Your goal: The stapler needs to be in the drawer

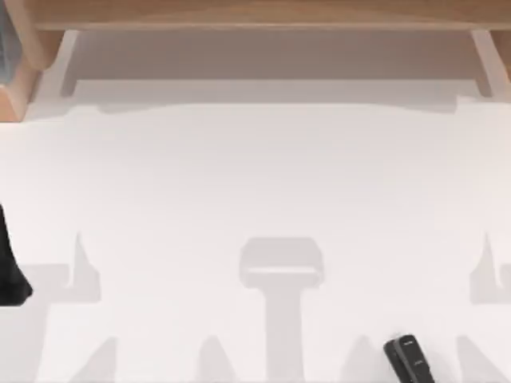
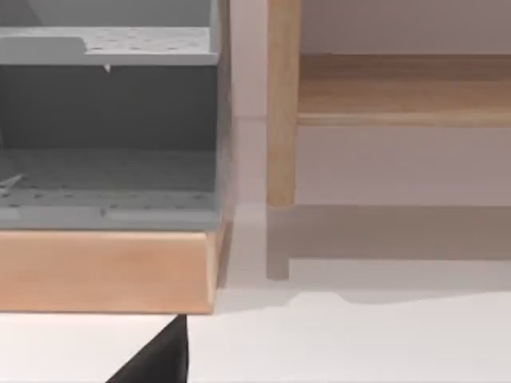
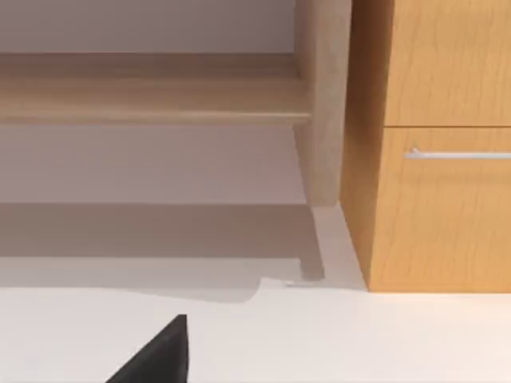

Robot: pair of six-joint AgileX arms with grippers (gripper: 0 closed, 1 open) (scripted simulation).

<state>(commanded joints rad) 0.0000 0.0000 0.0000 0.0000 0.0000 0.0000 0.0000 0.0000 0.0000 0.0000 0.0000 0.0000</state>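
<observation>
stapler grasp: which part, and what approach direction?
Probably the middle of the stapler's long body, fingers closing across its narrow width, coming straight down. It lies flat on the table near the top view's bottom edge, right of centre, angled with its rounded end up-left; nothing crowds its long sides.

Left arm (image 1: 11, 267) (table's left edge)
</observation>
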